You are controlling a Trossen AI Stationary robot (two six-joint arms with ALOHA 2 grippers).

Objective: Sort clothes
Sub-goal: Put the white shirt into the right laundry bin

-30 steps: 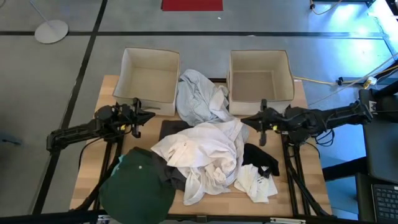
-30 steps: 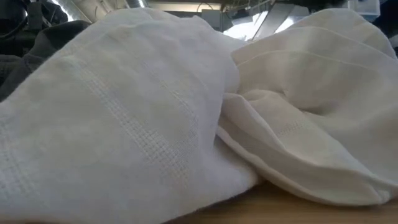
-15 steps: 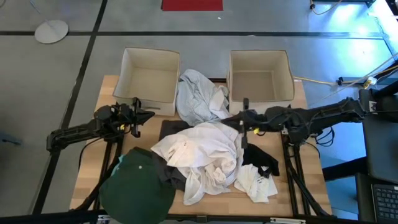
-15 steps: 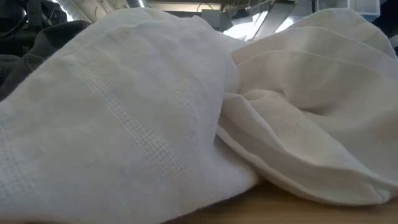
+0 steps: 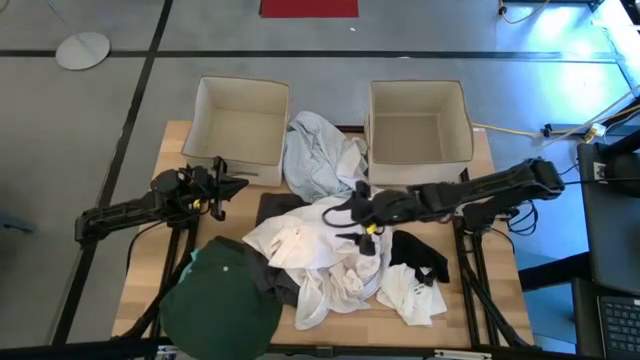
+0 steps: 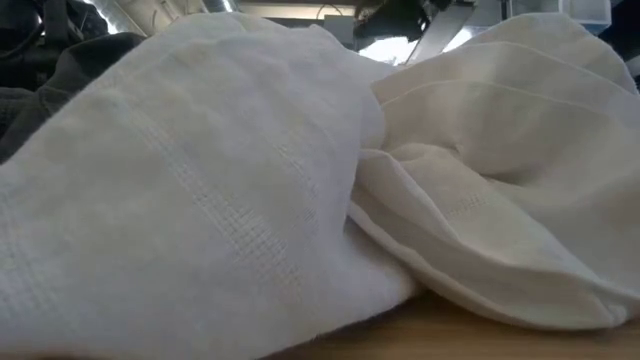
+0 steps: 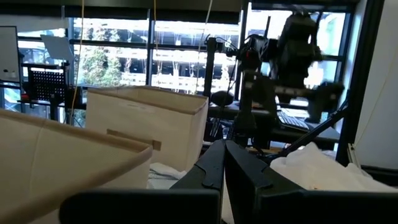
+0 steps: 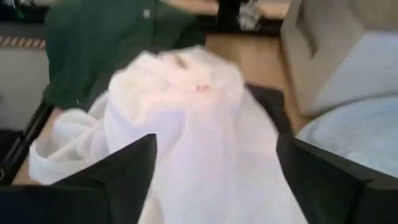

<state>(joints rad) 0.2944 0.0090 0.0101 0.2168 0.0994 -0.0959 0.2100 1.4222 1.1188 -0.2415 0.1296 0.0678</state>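
Clothes lie heaped across the centre and lower part of the desk point(image 5: 150, 150) in the high view: a white garment point(image 5: 320, 245) in the middle, a pale grey-blue garment point(image 5: 315, 150) above it between the two beige boxes, a dark green garment point(image 5: 220, 305) at lower left, a black garment point(image 5: 420, 252) at right of centre and a small white piece point(image 5: 412, 292) below it. Right arm stretches level from the right edge toward frame centre; the right gripper point(image 5: 362, 215) hangs over the upper right part of the white garment, fingers spread wide apart, as the right wrist view shows with white cloth point(image 8: 199, 124) between them. Left arm rests at left of frame, level, with the left gripper point(image 5: 222, 186) just below the left box point(image 5: 240, 125); its fingers lie pressed together in the left wrist view. Right box point(image 5: 418, 120) stands at upper right of centre. Low view is filled by white folds point(image 6: 250, 200), which block nearly everything behind.
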